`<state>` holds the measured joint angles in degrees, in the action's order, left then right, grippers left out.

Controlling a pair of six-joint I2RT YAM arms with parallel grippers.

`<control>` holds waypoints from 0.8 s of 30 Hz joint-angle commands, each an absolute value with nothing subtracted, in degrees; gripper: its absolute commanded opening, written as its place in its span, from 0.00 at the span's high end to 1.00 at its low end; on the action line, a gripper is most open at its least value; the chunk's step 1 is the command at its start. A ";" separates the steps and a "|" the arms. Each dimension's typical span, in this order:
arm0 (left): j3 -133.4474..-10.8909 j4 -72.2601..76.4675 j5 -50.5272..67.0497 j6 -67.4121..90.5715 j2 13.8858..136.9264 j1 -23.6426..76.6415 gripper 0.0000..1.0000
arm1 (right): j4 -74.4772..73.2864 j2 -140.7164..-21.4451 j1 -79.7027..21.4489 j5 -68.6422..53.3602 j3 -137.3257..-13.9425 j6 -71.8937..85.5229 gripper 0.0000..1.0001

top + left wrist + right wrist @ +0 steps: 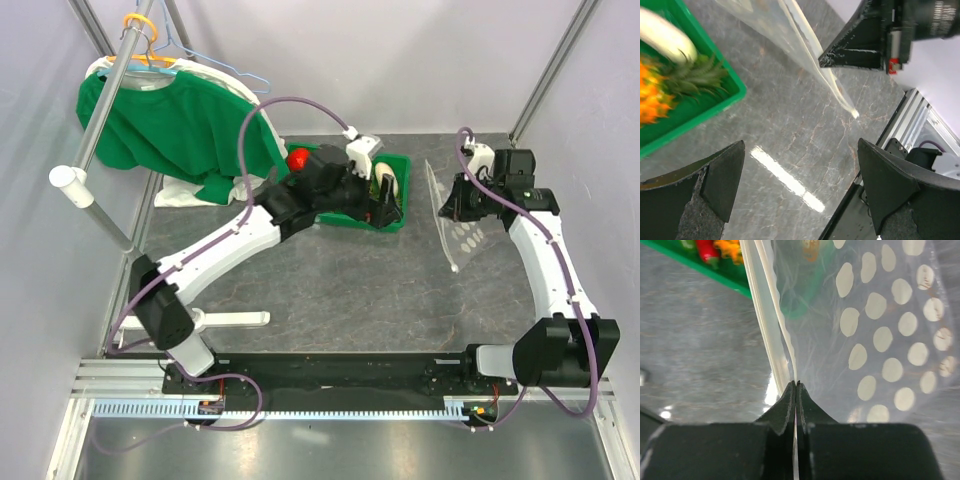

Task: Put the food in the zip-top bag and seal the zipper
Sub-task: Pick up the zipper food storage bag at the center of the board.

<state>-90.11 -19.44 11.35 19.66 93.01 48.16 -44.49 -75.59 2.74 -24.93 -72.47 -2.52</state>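
Note:
The clear zip-top bag (452, 222) with white dots hangs from my right gripper (452, 205), held up off the table right of the tray. In the right wrist view my gripper (796, 386) is shut on the bag's edge beside the zipper strip (767, 335); the dotted wall (880, 340) spreads to the right. My left gripper (385, 205) is open and empty over the tray's right side. In the left wrist view it (800, 190) is above bare table, with the orange pineapple (660, 90) and the white vegetable (667, 35) in the tray at upper left. A red tomato (298, 159) lies in the tray's far left.
The green tray (398, 222) sits at the table's centre back. A green shirt (170, 115) hangs on a rack at the back left, with a metal pole (100, 130) in front. The frame rail (330, 400) runs along the near edge.

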 commanded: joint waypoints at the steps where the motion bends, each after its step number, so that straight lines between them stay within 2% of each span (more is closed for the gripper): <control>1: -93.86 -18.55 7.55 27.15 97.81 49.74 0.00 | -36.04 -71.46 2.81 -34.80 -67.86 9.83 1.00; 6: -94.30 -16.53 5.72 27.51 100.10 52.20 0.00 | -29.63 -67.86 2.73 -38.05 -61.80 18.00 1.00; 11: -95.53 -16.00 5.18 28.12 102.39 53.26 0.11 | -26.54 -66.01 1.85 -39.11 -59.07 20.83 1.00; 21: -97.73 -16.17 2.46 24.97 106.34 53.61 0.18 | -25.40 -63.81 0.79 -40.61 -58.97 23.03 1.00; 24: -97.65 -16.61 0.53 24.35 106.79 53.70 0.23 | -25.58 -62.67 0.70 -40.43 -59.24 22.85 1.00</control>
